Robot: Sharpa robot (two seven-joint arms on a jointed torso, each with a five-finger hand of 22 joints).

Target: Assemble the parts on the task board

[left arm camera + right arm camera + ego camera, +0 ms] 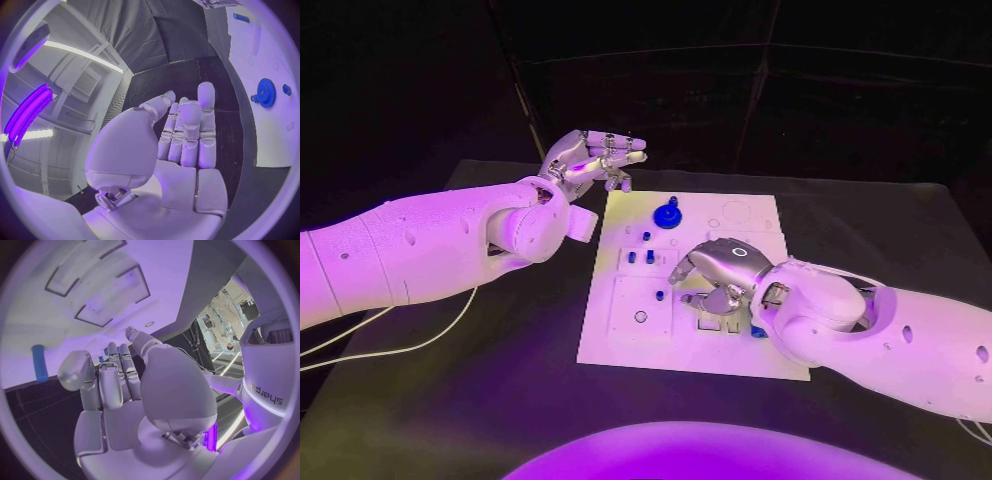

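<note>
The white task board [625,335] lies in the middle of the table. A blue gear [668,213] stands on its far part and also shows in the left wrist view as the blue gear [267,93]. Four small blue pegs [640,257] stand in the board to the left of my right hand [721,272]. That hand hangs over the board's middle with its fingers pointing left and down, toward the pegs, and nothing shows in its palm [125,415]. A blue cylinder [40,362] lies at the board's edge, beside my right wrist [757,330]. My left hand [596,158] is raised beyond the board's far left corner, fingers straight, empty.
Square recesses [109,295] and round holes [640,317] mark the board. Black table [473,400] surrounds it on all sides. White cables [387,345] trail under my left arm.
</note>
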